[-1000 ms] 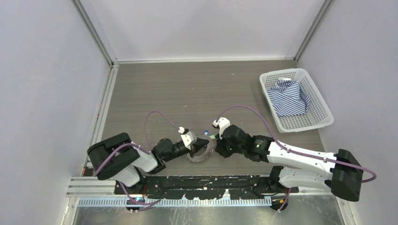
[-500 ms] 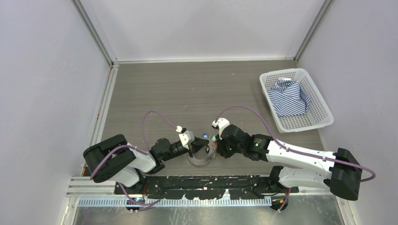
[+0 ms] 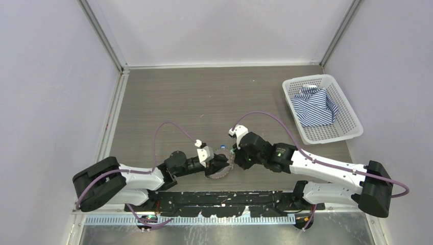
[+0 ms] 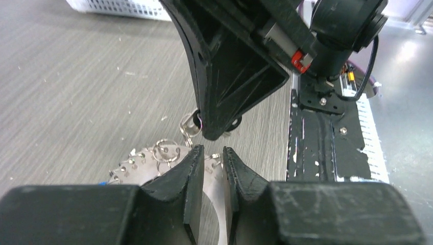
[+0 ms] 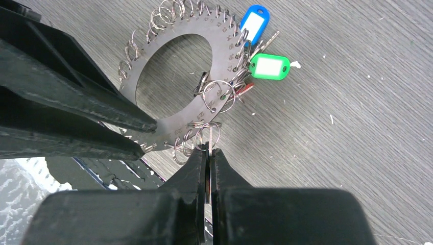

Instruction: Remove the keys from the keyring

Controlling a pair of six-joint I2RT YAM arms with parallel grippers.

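Pinches a thin key (image 5: 209, 139) in the right gripper (image 5: 208, 153), fingertips pressed together on it. Has the keyring (image 5: 173, 116) lying flat just beyond those tips, with the key's long axis running back between the fingers, square to the rim. Straddles the rim close beside with the left gripper (image 4: 212, 153), tips slightly apart, seemingly not gripping. Favours a straight pull back by the right.

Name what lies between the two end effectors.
A stretch of the keyring, its rim hung with small split rings, lies between the left end effector and the right end effector. The right wrist view shows it.
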